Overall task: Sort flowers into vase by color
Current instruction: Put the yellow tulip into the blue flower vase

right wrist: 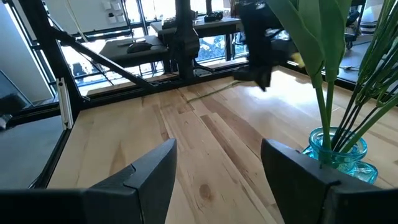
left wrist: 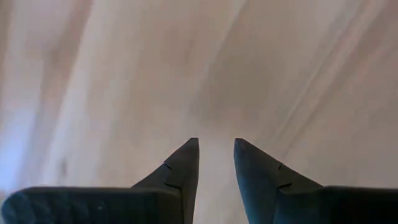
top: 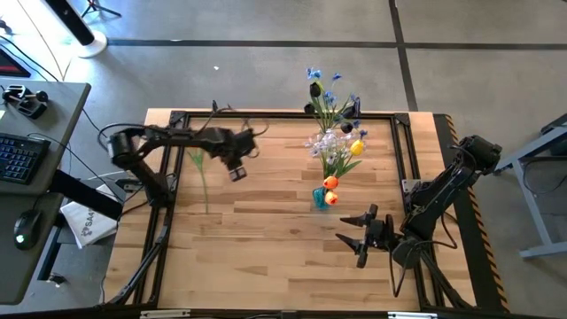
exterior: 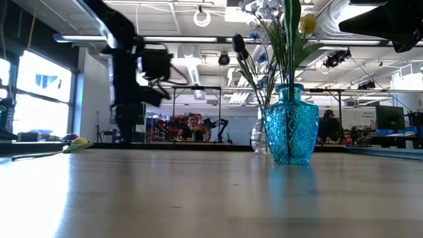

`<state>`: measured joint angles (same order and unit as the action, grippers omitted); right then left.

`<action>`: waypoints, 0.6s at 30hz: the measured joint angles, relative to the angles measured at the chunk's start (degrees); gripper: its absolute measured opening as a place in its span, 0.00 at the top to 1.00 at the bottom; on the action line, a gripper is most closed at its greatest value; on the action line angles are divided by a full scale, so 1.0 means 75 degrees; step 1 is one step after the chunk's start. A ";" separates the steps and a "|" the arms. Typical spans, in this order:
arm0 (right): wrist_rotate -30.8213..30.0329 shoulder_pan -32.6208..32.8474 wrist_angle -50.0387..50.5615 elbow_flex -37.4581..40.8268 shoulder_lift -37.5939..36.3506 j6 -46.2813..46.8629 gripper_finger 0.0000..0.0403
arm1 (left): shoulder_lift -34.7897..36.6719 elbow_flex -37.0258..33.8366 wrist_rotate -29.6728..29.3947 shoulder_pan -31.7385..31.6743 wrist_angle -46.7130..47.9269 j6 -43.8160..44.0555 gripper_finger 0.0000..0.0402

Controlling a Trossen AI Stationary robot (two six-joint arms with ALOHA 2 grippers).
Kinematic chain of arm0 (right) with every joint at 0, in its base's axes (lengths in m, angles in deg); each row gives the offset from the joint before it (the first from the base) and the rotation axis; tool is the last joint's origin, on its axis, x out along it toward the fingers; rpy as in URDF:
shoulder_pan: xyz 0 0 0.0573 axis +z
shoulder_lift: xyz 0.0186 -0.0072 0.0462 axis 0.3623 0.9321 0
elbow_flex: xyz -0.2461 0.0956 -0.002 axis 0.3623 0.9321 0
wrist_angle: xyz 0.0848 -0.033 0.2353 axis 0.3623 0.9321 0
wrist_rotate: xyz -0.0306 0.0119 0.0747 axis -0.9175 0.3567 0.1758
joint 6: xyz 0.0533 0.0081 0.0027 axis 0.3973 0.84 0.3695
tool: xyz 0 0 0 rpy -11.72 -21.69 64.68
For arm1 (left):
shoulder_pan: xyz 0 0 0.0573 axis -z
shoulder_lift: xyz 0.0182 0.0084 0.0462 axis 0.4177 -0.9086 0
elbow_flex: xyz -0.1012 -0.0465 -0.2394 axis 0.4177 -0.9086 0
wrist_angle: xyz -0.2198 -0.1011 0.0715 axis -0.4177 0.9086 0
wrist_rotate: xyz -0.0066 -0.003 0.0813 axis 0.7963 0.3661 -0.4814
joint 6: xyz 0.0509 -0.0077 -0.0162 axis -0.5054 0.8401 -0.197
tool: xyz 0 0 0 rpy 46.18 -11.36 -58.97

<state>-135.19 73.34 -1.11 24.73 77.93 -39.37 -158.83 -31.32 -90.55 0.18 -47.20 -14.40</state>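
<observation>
One loose flower (top: 203, 182) with a yellow head (exterior: 79, 142) lies flat on the wooden table near its left side. My left gripper (top: 237, 171) hangs over bare wood just right of it, pointing steeply down; its fingers (left wrist: 186, 163) are a little apart with nothing between them. A turquoise vase (exterior: 291, 127) holds orange-red and yellow flowers (top: 331, 188). A clear vase (exterior: 259, 140) behind it holds blue, lilac-white and near-black flowers (top: 326, 106). My right gripper (top: 361, 236) waits open near the right front, pointing level toward the left.
A dark metal frame (top: 168, 177) borders the table top. Bare wood (top: 266, 248) lies between the two arms. A desk with a keyboard and mouse (top: 22, 159) stands off the left edge. People show far off in the room behind (exterior: 193, 127).
</observation>
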 joint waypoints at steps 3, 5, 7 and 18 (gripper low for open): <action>0.0002 -0.0001 0.0044 0.0003 0.0000 -0.0014 0.43 | 0.0806 -0.1106 -0.0183 0.0000 -0.0182 0.0777 0.80; -0.0007 -0.0009 0.0044 0.0003 0.0000 -0.0143 0.43 | 0.1421 -0.1731 -0.0245 0.0000 -0.0188 0.1390 0.81; -0.0041 -0.0041 0.0044 0.0003 0.0000 -0.0185 0.43 | 0.2070 -0.2242 -0.0280 0.0049 -0.0200 0.2050 0.82; 0.0217 -0.0427 0.0050 0.0003 0.0000 -0.0201 0.43 | 0.5060 -0.3801 -0.0557 0.0927 -0.0146 0.5801 0.87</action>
<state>-133.57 70.14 -0.74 24.75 77.93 -40.88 -120.88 -59.82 -94.73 7.13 -48.29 29.11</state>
